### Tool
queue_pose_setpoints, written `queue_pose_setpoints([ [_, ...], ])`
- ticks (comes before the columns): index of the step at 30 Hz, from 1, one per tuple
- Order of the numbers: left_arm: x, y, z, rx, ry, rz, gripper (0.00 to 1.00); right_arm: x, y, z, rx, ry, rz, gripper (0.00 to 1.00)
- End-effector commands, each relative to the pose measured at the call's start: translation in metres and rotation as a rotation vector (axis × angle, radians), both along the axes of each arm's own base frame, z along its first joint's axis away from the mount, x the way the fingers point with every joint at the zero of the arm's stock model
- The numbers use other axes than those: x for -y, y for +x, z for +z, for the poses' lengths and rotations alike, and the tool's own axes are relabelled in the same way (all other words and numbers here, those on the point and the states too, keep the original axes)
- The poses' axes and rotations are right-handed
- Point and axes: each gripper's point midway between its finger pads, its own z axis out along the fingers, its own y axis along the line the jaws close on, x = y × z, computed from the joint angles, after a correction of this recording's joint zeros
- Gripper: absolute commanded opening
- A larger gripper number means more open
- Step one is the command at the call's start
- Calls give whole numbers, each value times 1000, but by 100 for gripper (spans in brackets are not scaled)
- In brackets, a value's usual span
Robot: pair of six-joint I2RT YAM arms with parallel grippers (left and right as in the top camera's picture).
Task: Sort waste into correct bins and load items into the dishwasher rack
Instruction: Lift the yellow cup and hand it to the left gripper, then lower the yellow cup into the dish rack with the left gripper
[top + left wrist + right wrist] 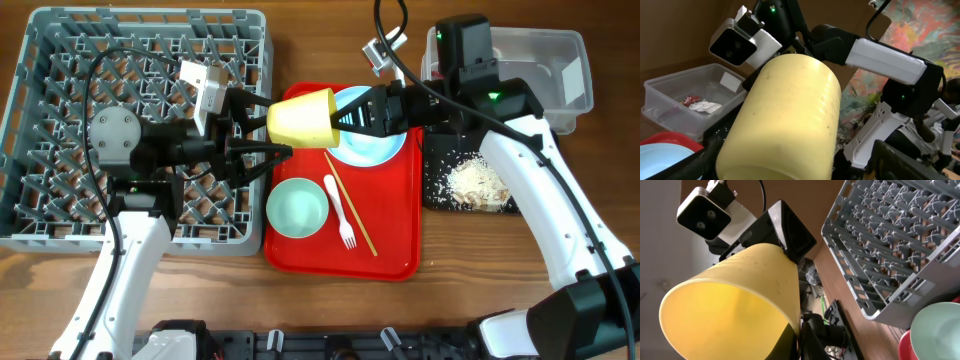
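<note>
The small yellow cup [302, 117] lies on its side in the air over the left edge of the red tray, between my two grippers. My right gripper [345, 118] is shut on its rim, one finger inside and one outside; the right wrist view shows the pinch [799, 330] on the cup [735, 305]. My left gripper [272, 128] is open, its fingers spread round the cup's base. The cup [790, 115] fills the left wrist view, with the left gripper [805, 170] round it. The dishwasher rack [60, 60] is at the left and holds nothing.
The red tray [390, 230] holds the pale blue plate [380, 140], green bowl [297, 208], white fork [340, 210] and chopsticks [350, 205]. The black tray [435, 190] holds rice crumbs [480, 185]. The clear tub [685, 95] holds the red wrapper and tissue [700, 105].
</note>
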Motion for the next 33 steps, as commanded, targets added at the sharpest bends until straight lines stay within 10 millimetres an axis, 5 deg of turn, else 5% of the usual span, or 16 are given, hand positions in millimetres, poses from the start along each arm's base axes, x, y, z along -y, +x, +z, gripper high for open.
queue_pose_setpoints([
  [1, 2, -2, 3, 4, 2, -17, 90, -9, -10, 8, 5, 26, 50, 4],
  [28, 1, -2, 3, 4, 2, -16, 59, -12, -10, 9, 6, 30, 55, 7],
  [33, 1, -1, 1, -8, 2, -15, 54, -12, -10, 10, 9, 31, 55, 17],
])
